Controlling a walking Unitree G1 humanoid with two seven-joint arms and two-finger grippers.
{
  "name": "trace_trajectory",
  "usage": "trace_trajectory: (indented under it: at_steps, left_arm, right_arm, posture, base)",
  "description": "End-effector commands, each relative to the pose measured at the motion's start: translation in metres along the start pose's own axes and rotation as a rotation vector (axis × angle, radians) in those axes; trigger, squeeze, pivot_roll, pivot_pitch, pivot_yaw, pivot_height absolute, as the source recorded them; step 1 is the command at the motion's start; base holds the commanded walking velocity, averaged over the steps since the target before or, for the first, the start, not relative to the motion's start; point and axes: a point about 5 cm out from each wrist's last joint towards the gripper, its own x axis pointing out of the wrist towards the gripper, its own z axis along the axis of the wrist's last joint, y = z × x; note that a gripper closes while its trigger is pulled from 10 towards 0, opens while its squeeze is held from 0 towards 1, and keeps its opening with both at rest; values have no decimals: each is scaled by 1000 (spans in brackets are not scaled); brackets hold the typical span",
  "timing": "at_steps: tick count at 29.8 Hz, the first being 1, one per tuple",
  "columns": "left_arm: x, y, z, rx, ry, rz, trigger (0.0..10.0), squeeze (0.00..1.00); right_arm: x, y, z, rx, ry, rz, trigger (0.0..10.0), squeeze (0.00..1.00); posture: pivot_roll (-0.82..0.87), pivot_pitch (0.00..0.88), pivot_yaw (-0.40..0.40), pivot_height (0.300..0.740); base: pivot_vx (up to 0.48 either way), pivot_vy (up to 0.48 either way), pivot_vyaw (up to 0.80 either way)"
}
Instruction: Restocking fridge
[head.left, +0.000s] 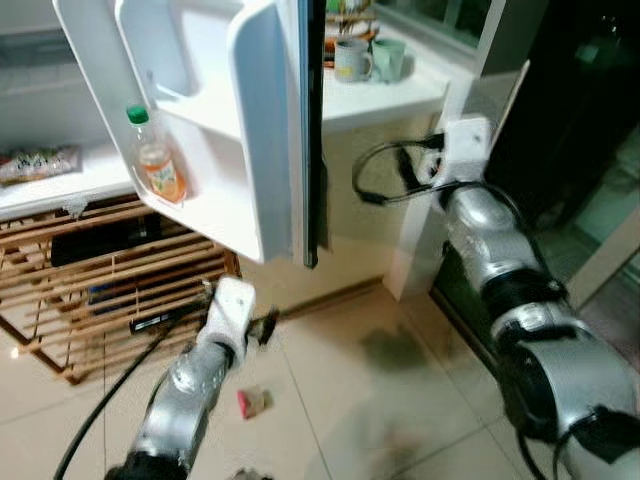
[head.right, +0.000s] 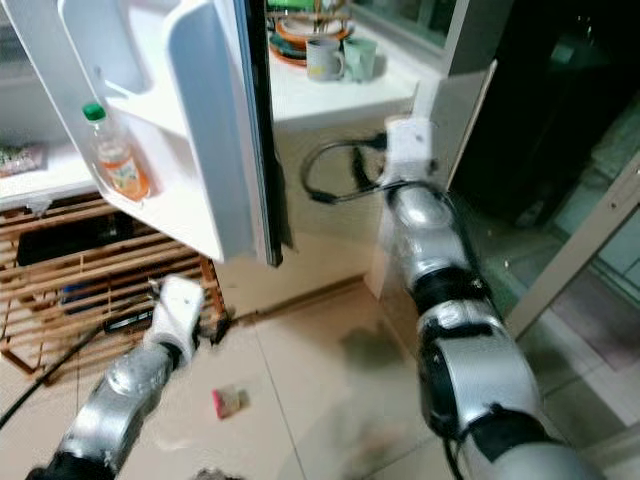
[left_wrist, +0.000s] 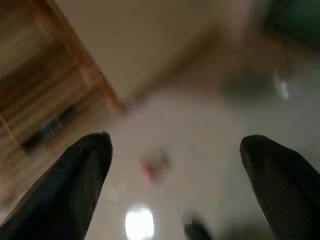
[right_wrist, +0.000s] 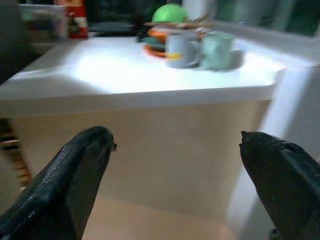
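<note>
an orange drink bottle (head.left: 158, 160) stands upright in the open fridge door (head.left: 262, 120) shelf, above and ahead of the left tool (left_wrist: 175, 170), the nearer arm. that tool hangs spread and empty over the floor; the right tool (right_wrist: 175, 165), also spread, faces the table (right_wrist: 150, 75) beyond the door.
</note>
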Motion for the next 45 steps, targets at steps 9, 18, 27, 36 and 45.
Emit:
trace_trajectory:
  at_steps: [9,18,27,36,45]
  left_arm:
    - [11,17,-11,206,90,20,10000,0]
    - [15,17,-21,218,113,-2,10000,0]
    - [7,3,-73,176,262,-91,10000,0]
    - [22,-5,-32,78,54,-69,10000,0]
    - [2,10,93,-262,-569,49,10000,0]
  right_arm:
    - [12,57,-1,127,72,133,10000,0]
    - [13,121,24,349,20,441,10000,0]
    - [-71,148,75,547,-188,1138,10000,0]
    - [-41,73,6,418,-51,599,10000,0]
    - [-59,42,-47,250,114,401,10000,0]
  posture:
    - [-120,0,-2,740]
    - [-99,0,-11,740]
    - [-141,0,6,740]
    - [-156,0,8,740]
    - [-168,0,7,740]
  base:
    - [0,0,0]
    - [0,0,0]
    - [0,0,0]
    - [0,0,243]
    - [0,0,691]
